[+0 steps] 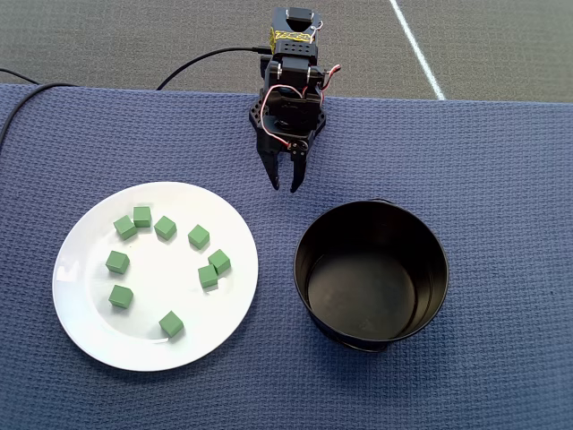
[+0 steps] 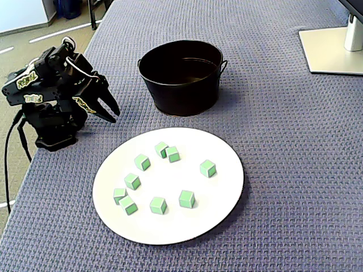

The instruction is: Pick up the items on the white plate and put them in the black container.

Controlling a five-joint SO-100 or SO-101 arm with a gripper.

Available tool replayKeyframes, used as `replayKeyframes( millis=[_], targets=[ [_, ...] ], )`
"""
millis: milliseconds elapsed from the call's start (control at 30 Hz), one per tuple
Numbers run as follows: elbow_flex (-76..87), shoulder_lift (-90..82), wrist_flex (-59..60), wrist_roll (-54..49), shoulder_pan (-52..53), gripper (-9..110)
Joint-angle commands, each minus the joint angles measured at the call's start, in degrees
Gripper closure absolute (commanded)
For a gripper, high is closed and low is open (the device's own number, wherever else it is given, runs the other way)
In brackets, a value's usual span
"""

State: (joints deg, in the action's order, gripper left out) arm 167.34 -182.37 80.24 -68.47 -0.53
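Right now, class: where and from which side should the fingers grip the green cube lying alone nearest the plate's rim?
Come straight down on the lone cube and pinch two opposite flat side faces. It sits flat on the white plate, apart from the others, so both fingers fit.

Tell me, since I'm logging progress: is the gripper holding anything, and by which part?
Nothing is held. The gripper hangs empty, clear of the white plate, where all nine green cubes lie.

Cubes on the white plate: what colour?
Green cubes, matte; clearest in the overhead view.
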Motion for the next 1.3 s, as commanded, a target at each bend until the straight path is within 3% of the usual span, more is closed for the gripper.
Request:
replayKeyframes(
  millis=[0,467,633,1067,1267],
  targets=[
    [2.81,0.35,5.62,10.81,-0.26,102],
    [2.55,0.35,5.54,10.81,1.23,102],
    [-0.70,1.76,3.78,16.87,5.10,101],
    [-54.76,50.19,3.87,36.65,28.21,101],
    [-76.55,74.71,-2.20,48.34,38.23,88]
  ],
)
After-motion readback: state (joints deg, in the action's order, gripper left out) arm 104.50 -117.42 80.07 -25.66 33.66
